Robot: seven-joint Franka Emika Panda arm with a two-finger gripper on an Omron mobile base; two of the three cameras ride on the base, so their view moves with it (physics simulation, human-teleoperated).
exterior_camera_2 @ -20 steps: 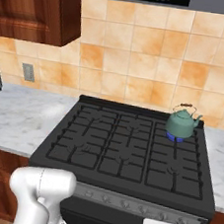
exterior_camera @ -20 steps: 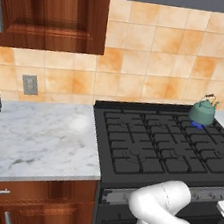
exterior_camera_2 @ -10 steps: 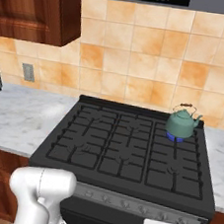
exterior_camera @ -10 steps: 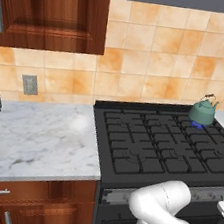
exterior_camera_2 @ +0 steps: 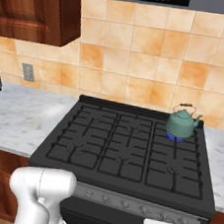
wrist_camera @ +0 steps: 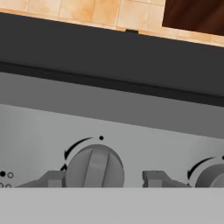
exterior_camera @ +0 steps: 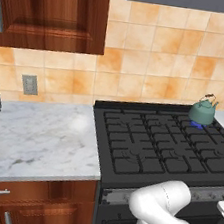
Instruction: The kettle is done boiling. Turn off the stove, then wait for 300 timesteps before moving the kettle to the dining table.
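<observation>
Gripper (wrist_camera: 101, 180) set at a stove (exterior_camera: 164, 151) knob (wrist_camera: 94, 168)
The knob is flanked by the parted fingertips (wrist_camera: 51, 179); contact cannot be told. The kettle (exterior_camera_2: 181, 123) sits far beyond.

Kettle (exterior_camera_2: 182, 123) on stove (exterior_camera_2: 124, 150) back-right burner; counter (exterior_camera: 34, 141) left of stove with outlet (exterior_camera: 29, 85) behind it; cabinet (exterior_camera: 52, 10) above counter.
</observation>
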